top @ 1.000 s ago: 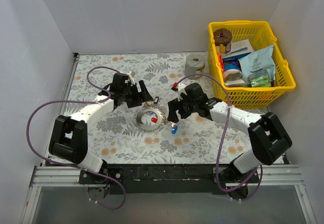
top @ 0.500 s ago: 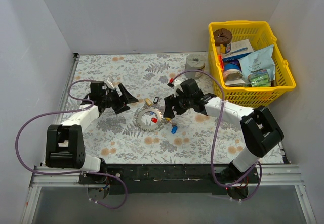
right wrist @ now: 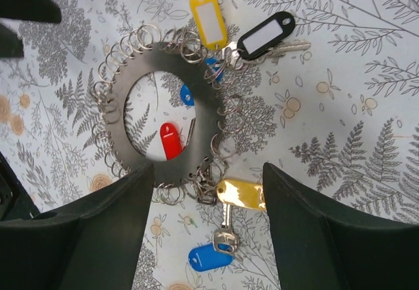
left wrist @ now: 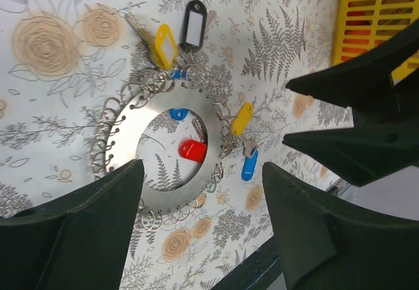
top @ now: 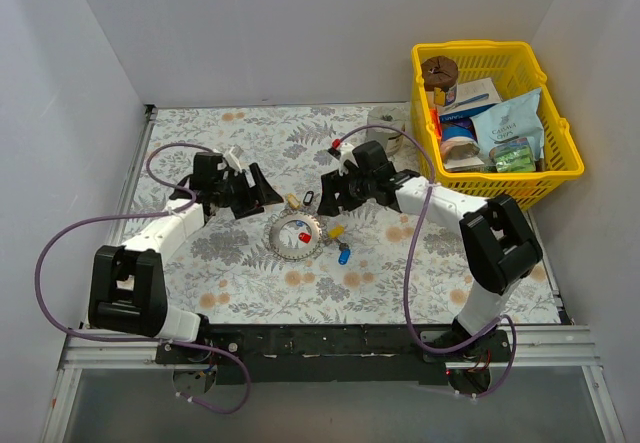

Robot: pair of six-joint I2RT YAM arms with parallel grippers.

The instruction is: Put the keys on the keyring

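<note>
Right wrist view: left pincer point(top: 268, 189) and right pincer point(right wrist: 208, 172), both released, flank the keyring point(right wrist: 163, 69), likely stiff, thin, slippery, best gripped by its rim.

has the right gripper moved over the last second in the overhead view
Yes. The right gripper has shifted toward the far side of the table, away from the arm bases and closer to the thick grey cylindrical roll.

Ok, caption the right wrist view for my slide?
Open right gripper hovers over the keyring, red key lying inside its hole.
</note>
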